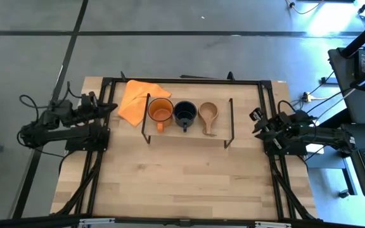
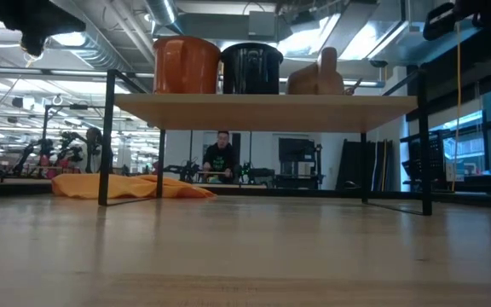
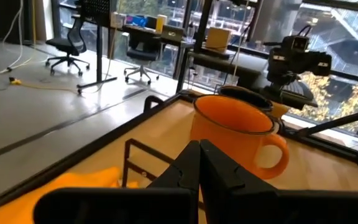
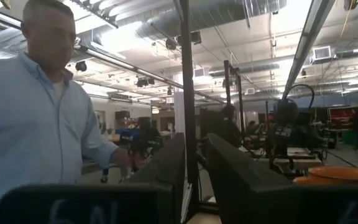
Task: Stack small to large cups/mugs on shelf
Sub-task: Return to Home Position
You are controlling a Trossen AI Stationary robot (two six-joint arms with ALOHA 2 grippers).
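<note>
Three cups stand in a row on the shelf [image 1: 189, 134], each on its base. The orange mug [image 1: 160, 112] is at the left, the dark mug [image 1: 184, 114] in the middle and the tan wooden cup [image 1: 208, 116] at the right. The low view shows them on the shelf board [image 2: 262, 102]: orange mug [image 2: 186, 65], dark mug [image 2: 251, 68], wooden cup [image 2: 318, 77]. My left gripper [image 1: 111, 108] hangs shut at the table's left edge, apart from the orange mug [image 3: 235, 134]. My right gripper [image 1: 256, 125] waits at the right edge, open by a narrow gap [image 4: 196, 171], with nothing in it.
A flat orange cloth [image 1: 141, 100] lies on the table at the shelf's far left corner, partly under it [image 2: 126, 185]. The shelf's black wire legs [image 2: 105, 141] stand on the tabletop. A person [image 4: 36, 124] stands beyond the table; another [image 2: 220, 158] is far off in the room.
</note>
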